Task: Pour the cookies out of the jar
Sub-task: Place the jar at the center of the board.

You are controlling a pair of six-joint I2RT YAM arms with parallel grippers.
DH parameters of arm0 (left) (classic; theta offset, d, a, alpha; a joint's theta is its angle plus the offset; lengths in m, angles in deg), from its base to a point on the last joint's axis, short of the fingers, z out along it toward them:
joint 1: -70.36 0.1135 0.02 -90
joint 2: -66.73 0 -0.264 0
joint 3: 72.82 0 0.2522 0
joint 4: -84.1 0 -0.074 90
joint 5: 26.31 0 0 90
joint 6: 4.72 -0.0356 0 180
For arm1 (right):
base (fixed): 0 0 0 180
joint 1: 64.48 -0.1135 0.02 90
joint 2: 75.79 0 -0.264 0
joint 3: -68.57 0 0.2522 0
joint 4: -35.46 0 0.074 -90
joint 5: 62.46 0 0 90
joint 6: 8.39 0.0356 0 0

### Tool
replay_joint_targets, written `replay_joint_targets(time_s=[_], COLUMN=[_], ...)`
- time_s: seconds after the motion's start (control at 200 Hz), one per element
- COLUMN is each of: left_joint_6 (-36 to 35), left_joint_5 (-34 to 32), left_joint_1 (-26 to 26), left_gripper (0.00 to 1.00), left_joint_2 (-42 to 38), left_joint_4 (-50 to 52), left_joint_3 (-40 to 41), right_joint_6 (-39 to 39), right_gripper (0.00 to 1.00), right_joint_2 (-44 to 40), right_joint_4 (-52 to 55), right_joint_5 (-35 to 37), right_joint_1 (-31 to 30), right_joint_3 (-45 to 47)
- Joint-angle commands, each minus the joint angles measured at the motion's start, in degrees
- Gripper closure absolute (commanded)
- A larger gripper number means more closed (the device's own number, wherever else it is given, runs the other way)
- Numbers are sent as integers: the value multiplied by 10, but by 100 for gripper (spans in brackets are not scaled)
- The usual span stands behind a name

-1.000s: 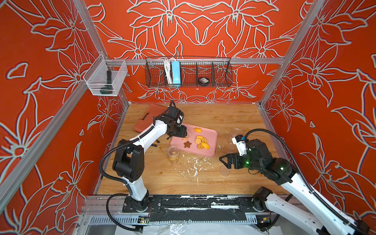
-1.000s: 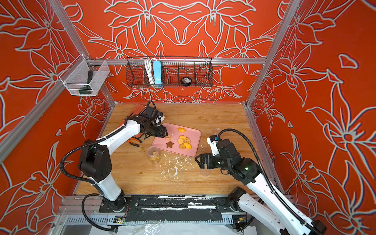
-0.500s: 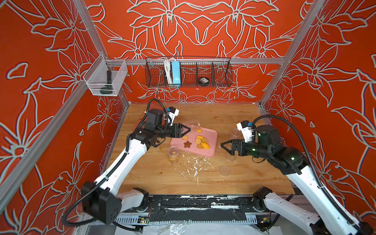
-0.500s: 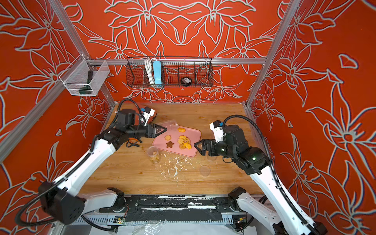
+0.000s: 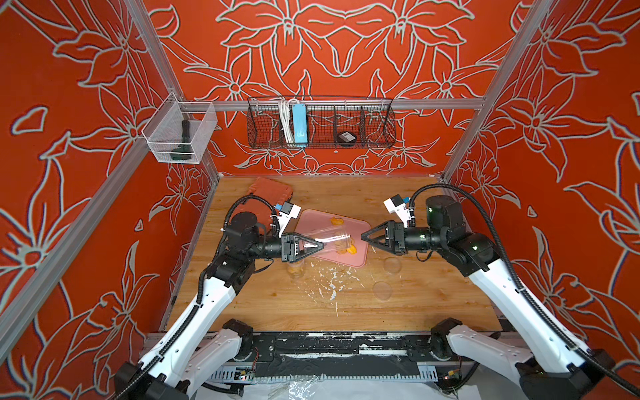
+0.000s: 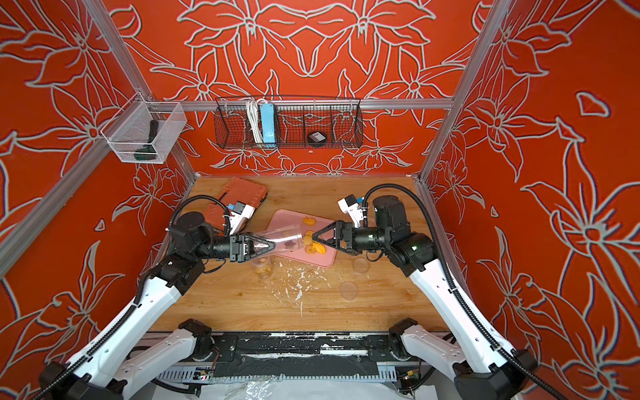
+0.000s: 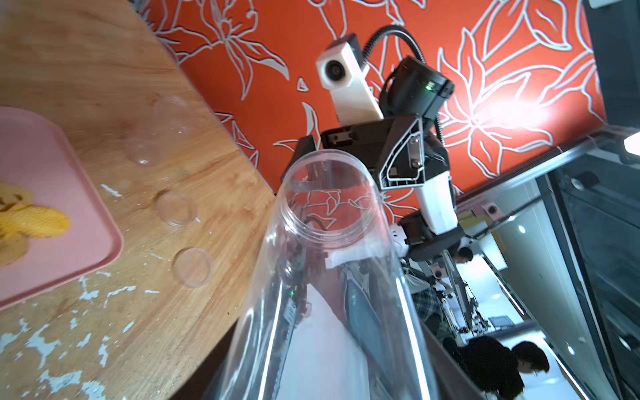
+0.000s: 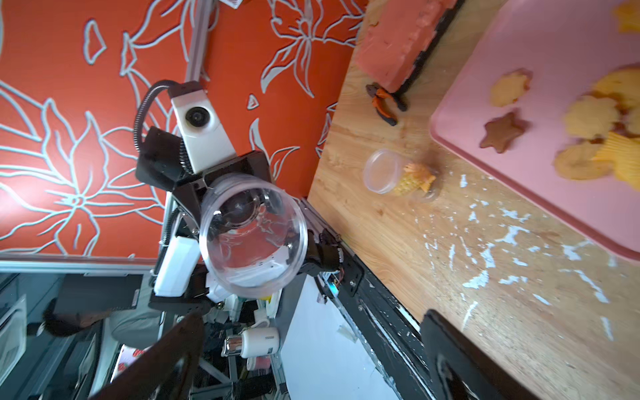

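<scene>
**The left tool (image 5: 320, 245), clamped on the base of the clear jar (image 5: 334, 240), had swung it up roughly level above the pink tray (image 5: 313, 220).**
The jar looked empty, its mouth facing the right tool (image 5: 363, 238), which had risen from the table (image 5: 277, 311) with fingers spread wide and nothing held. The cookies (image 5: 348, 249) lay on the tray, so this pour appeared done. A smaller jar (image 5: 296, 269) beside the tray still held a few.

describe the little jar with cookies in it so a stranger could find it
On the wooden table, find the pink tray; the small jar stands just off its near left corner. Unlike the big jar in the left gripper, it holds orange cookies.
</scene>
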Motion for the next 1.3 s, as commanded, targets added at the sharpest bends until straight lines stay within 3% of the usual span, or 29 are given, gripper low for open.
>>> replay_joint_targets(time_s=[0.0,0.58,0.911,1.296], left_joint_6=[37,39,40,36], left_joint_5=[43,43,39,35], left_joint_1=[-1,-15,-32,-34], left_gripper=[69,69,69,68], left_joint_2=[-8,-20,-14,-6], left_joint_4=[-63,-54,-58,-58], left_joint_3=[5,2,4,1], right_joint_6=[79,106,122,129], right_gripper=[1,3,12,30], right_joint_2=[-13,26,42,43], right_joint_4=[-129,-193,-224,-238], right_joint_5=[-54,-28,-24,-26], right_joint_1=[-19,-110,-124,-134], right_joint_3=[26,16,13,19])
